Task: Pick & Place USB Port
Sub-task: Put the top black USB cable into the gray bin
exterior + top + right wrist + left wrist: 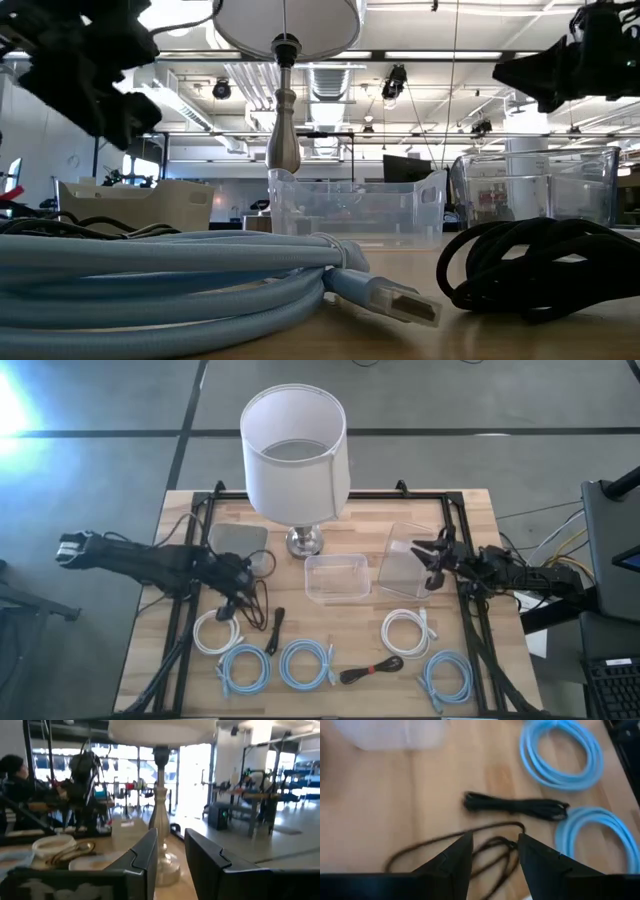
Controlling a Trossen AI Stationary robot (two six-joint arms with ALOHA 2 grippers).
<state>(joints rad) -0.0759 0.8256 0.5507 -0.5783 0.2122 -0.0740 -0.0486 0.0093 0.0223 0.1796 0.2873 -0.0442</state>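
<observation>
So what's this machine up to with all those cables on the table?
Two robot arms work over a wooden table strewn with coiled cables. The left gripper hangs over a loose black cable, jaws apart, nothing held. The right gripper hovers above a tilted clear box, also empty-handed. Another clear box sits in the middle, beside a lamp. Blue coils, white coils and a bundled black cable lie untouched along the front.

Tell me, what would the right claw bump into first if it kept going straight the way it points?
Probably the silver metal lamp base, dead ahead between the right claw's parted fingers; depth is hard to judge, but the claw would pass over the clear plastic box.
</observation>
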